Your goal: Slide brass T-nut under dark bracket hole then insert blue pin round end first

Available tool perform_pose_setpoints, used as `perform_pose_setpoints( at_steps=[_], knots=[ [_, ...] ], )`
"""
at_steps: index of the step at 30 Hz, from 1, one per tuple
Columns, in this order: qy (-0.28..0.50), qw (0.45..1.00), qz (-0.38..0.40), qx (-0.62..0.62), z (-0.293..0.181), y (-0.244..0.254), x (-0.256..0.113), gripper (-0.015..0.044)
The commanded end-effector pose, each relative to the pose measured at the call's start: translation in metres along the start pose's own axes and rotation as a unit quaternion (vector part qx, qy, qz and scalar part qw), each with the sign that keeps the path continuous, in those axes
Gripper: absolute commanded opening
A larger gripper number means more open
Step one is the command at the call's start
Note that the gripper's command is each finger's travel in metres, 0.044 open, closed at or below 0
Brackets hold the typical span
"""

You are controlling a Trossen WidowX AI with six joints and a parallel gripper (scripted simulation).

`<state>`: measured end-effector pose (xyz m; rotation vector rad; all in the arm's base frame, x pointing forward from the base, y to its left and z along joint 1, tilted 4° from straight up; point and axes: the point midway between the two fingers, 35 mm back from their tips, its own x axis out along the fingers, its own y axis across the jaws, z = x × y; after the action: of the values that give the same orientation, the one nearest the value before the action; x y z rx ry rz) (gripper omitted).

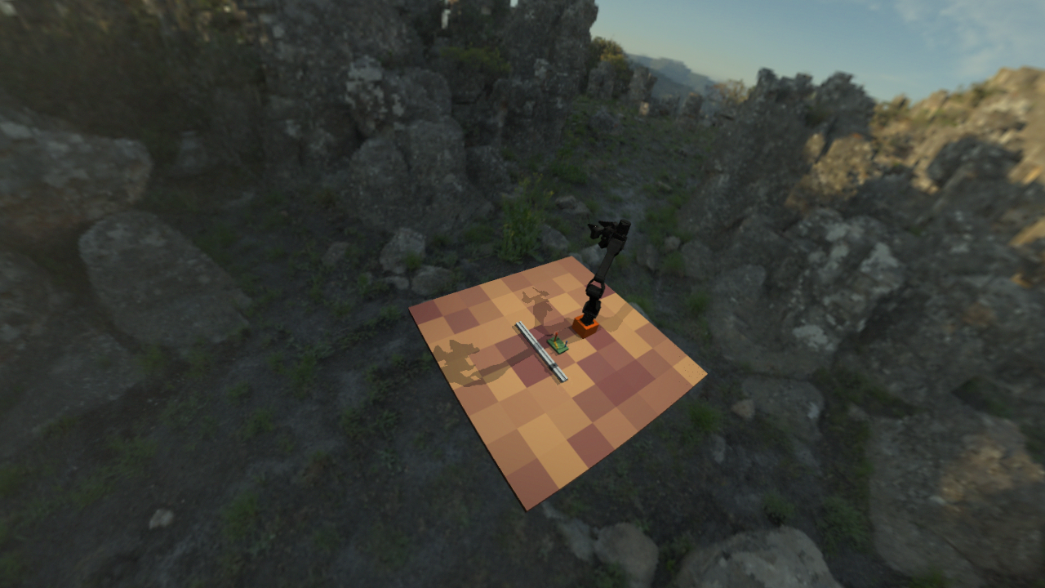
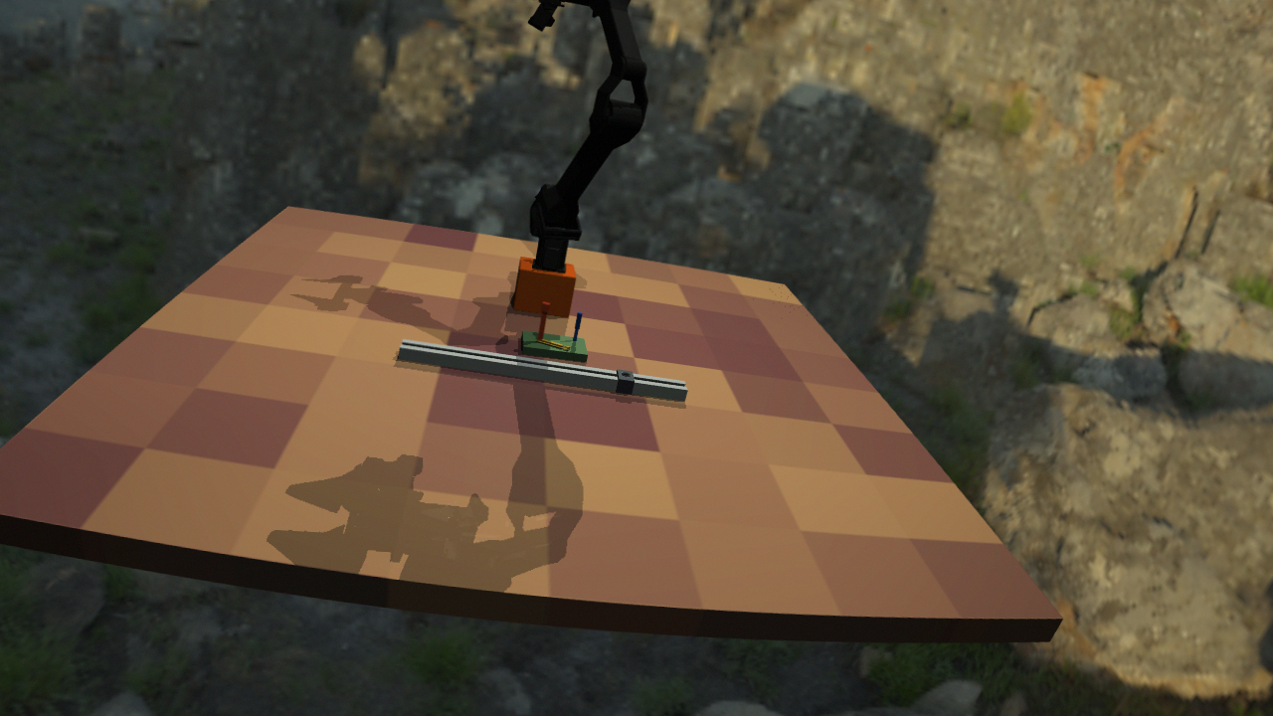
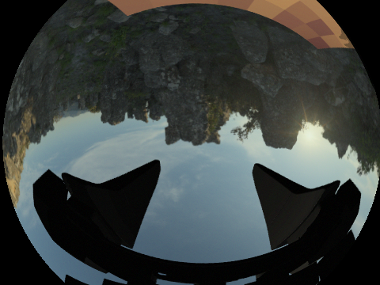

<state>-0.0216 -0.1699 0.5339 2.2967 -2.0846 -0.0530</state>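
The fingers (image 1: 590,230) are wide apart, with nothing between them. In the exterior view, the T-nut's upright orange handle (image 1: 556,337) (image 2: 543,322) is at about six o'clock from the arm's orange base (image 1: 585,329) (image 2: 545,291), on the green tray (image 1: 559,349) (image 2: 560,352), well below the fingers.

The desk (image 1: 606,394) (image 2: 614,534) (image 3: 222,3) serves as landmark. Its upper face carries a pattern of square panels in tan, orange-brown and maroon; in the exterior view, its side edge is dark. Grey rocks (image 1: 409,167) (image 2: 1121,480) (image 3: 249,39) lie around and beyond the desk. Low green plants (image 1: 524,223) (image 2: 454,654) (image 3: 119,39) grow on the dark ground (image 1: 292,468) (image 2: 302,636) outside its edges. Blue sky (image 1: 796,43) (image 3: 198,206) with thin pale cloud extends beyond the rocks.
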Motion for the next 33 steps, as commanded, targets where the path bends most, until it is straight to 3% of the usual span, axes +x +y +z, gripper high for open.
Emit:
perform_pose_setpoints(
  at_steps=[1, 10, 16, 24, 33],
  knots=[
    [0.000, 1.000, -0.004, 0.000, 0.001, -0.001, 0.001, 0.0426],
    [-0.015, 0.989, -0.099, -0.108, 0.027, -0.010, 0.026, 0.0440],
    [-0.012, 0.934, -0.201, -0.294, 0.064, -0.030, 0.062, 0.0440],
    [0.053, 0.758, -0.360, -0.541, 0.128, -0.098, 0.098, 0.0440],
    [0.173, 0.525, -0.469, -0.689, 0.186, -0.173, 0.095, 0.0440]
  ],
)
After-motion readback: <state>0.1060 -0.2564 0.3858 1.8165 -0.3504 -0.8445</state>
